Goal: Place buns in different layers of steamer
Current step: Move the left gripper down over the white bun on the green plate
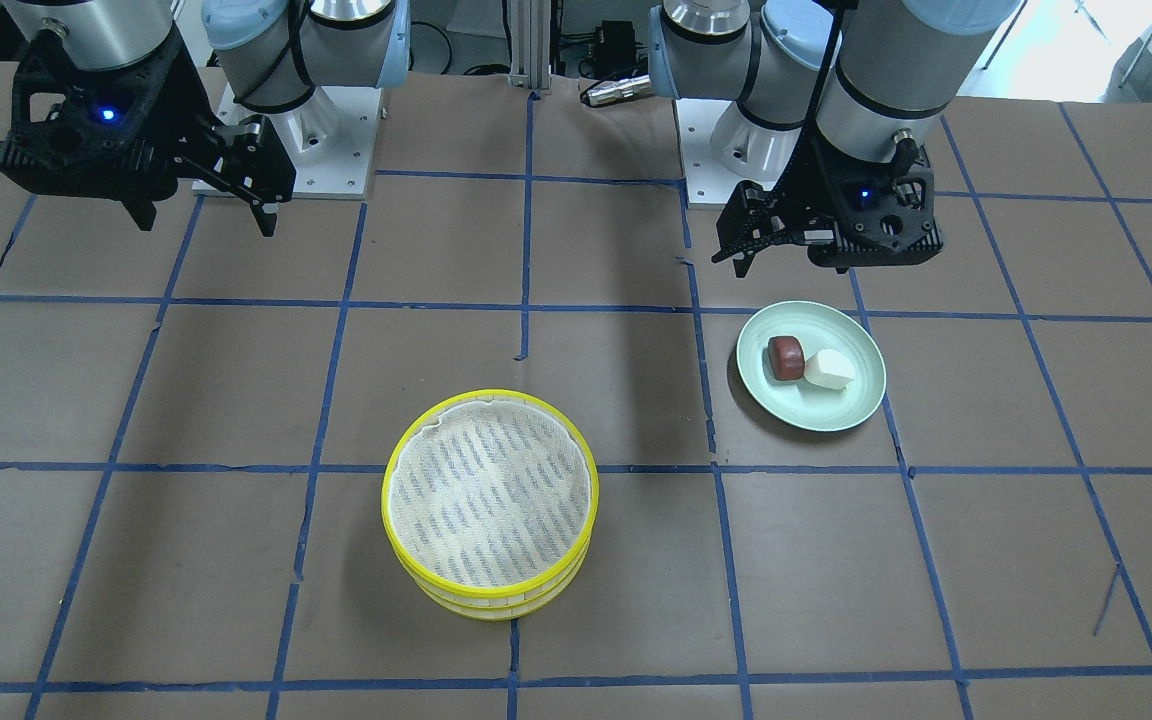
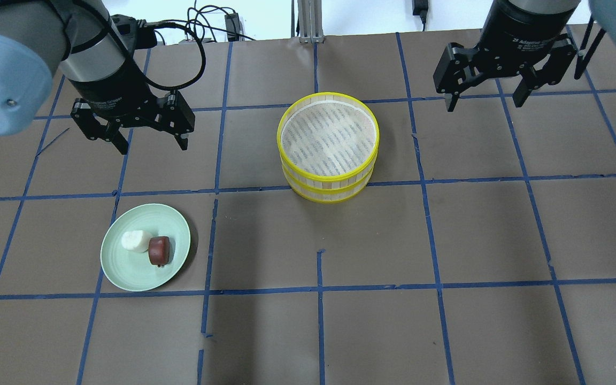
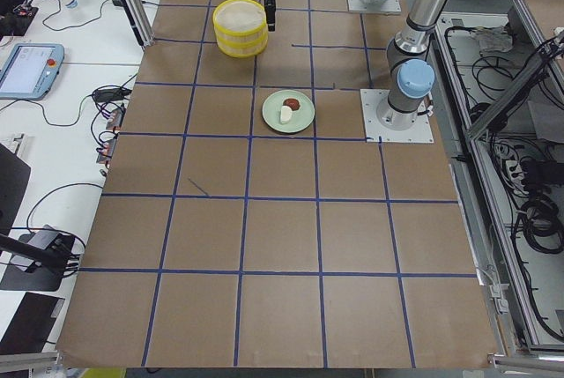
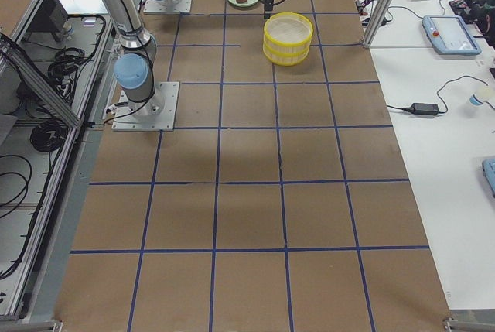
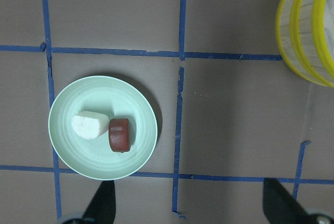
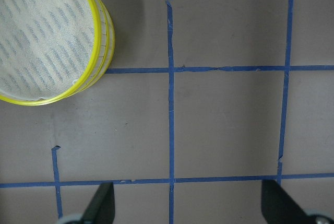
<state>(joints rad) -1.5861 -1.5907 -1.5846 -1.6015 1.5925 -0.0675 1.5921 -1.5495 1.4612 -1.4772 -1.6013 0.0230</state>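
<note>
Step in hand: the start is judged to be at hand, since no bun has been placed and nothing is held.
Buns: the white bun [image 2: 136, 240] and the reddish-brown bun [image 2: 159, 250] are seen side by side, touching, on the pale green plate [image 2: 126, 278], which is set on the robot's left part of the table [image 2: 447, 240].
Steamer layers: the upper layer [image 2: 329, 133] is stacked on the lower layer [image 2: 335, 193] near the middle of the table, well apart from the plate. The mesh floor of the upper layer is shown bare; the floor of the lower layer is hidden by the tray above it.
Left gripper [image 2: 153, 140]: its fingers are spread and nothing is pinched. It is held above the table near the plate, with the plate and buns caught in its wrist view, off to one side.
Right gripper [image 2: 484, 99]: its fingers are likewise spread and empty. It is held above the table beside the steamer, not over it.
Next move: a descent of the left gripper over one bun is judged likely, with the fingers brought either side of it. Because the buns touch, the neighbour could be nudged.
Stack: for a bun to reach the lower layer, the upper layer would have to be lifted off first, a job for which the right gripper appears better placed.
</note>
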